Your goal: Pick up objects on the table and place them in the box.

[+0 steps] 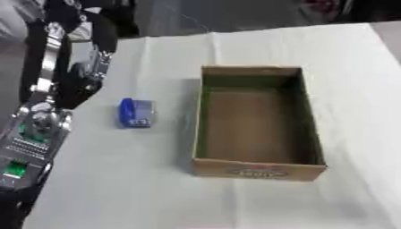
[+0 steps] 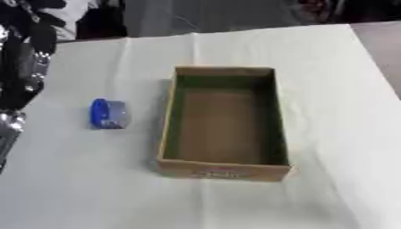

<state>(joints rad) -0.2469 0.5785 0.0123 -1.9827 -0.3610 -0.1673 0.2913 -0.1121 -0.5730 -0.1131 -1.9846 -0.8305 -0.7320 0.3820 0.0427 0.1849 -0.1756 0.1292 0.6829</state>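
A small blue and grey object [image 1: 134, 113] lies on the white cloth, a short way left of the open cardboard box [image 1: 197, 120]. Nothing shows inside the box on its brown floor. My left arm comes up along the left edge of the left eye view, and its black hand [image 1: 78, 82] hangs to the upper left of the blue object, apart from it. The hand is blurred and holds nothing that I can see. My right hand appears in neither view.
The white cloth [image 1: 117, 188] covers the table, with bare cloth in front of the box and to its right. The table's far edge [image 2: 235, 30] runs along the top, with dark floor and shapes behind it.
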